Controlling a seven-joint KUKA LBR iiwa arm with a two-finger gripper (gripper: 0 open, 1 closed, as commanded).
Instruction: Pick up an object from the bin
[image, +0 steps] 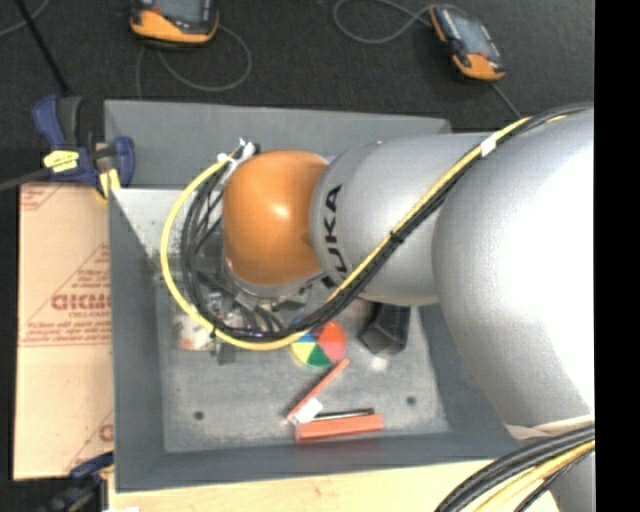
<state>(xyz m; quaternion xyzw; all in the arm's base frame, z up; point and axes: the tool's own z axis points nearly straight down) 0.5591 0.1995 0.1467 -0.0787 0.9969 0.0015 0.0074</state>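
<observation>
Hanging over the bin: the silver KUKA arm (420, 230) comes in from the right and covers most of the upper half of the grey metal bin (135, 300).
Wrist: an orange cover (270, 215) sits on it, with black and yellow cables (178, 225) looping around its left side.
Gripper: the gripper (225, 322) is low in the bin, under the orange cover, at the left part of the floor. The wrist and the cables hide its tip, so I cannot tell if it is spread or closed on something.
Black block: a dark block (386, 328) lies at the right, partly under the arm.
Orange-red bar: a flat orange-red bar (340, 428) lies near the front wall, well apart from the gripper.
Ball: a small ball with red, green, yellow and blue patches (322, 349) lies near the middle of the floor, to the right of the gripper.
Stick: a thin pink-red stick (320, 392) lies tilted between the ball and the bar.
Nearest thing: a small white-and-orange piece (193, 337) lies just beside the gripper on its left; what kind of thing it is I cannot say.
Step in hand: I judge it is the descent for the grasp, and nothing is seen lifted.
Next move: it calls for closing on the nearest piece and then a straight lift, keeping the cables free of the left wall.
</observation>
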